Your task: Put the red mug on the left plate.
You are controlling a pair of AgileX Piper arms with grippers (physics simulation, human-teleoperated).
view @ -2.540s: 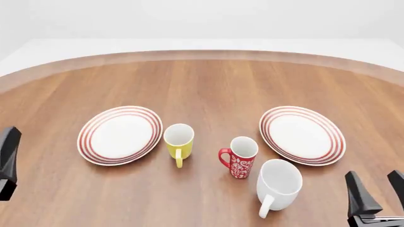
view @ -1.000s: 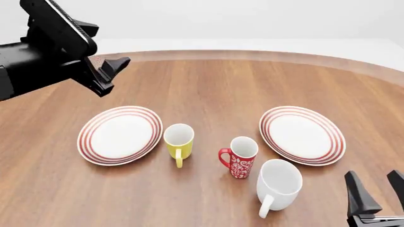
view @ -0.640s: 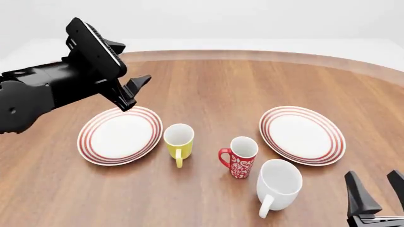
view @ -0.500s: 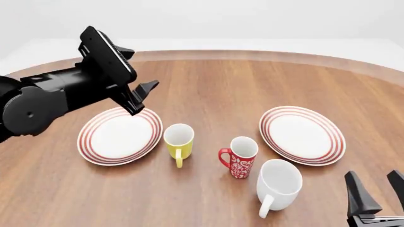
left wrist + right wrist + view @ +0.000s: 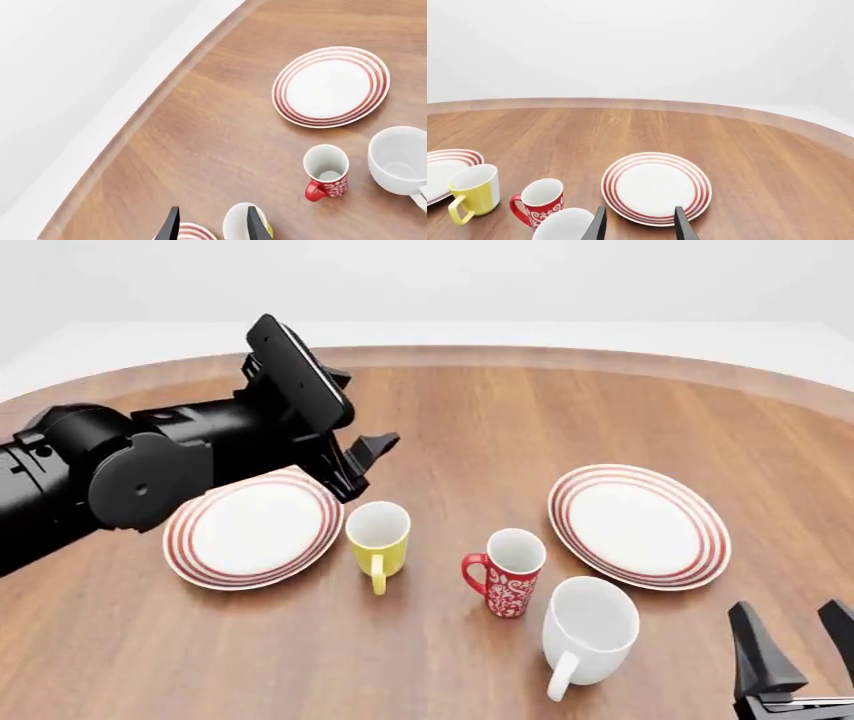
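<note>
Both claws are spread with nothing between their fingers. Up in the air over the left half of the table (image 5: pixel 441 410), the left gripper (image 5: pixel 360 462) hangs above the far right edge of the left plate (image 5: pixel 254 526), just beyond the yellow mug (image 5: pixel 378 536), its black arm coming in from the left and covering part of that plate's far rim. From its wrist camera the two dark fingertips (image 5: pixel 171 227) show apart, with the yellow mug's rim and a sliver of the left plate beneath them.

At the near right corner sits the right gripper (image 5: pixel 801 652), low and well apart from every dish; its fingers stand upright with a clear gap.

Upright on the wood near the middle of the table is the red mug (image 5: pixel 507 573), handle turned to the left. It sits between the yellow mug on its left and the white mug (image 5: pixel 587 630), which is just beside it to the near right. The left plate lies well to its left, past the yellow mug, and bears nothing. A matching right plate (image 5: pixel 641 525) lies to the mug's right, also bare
</note>
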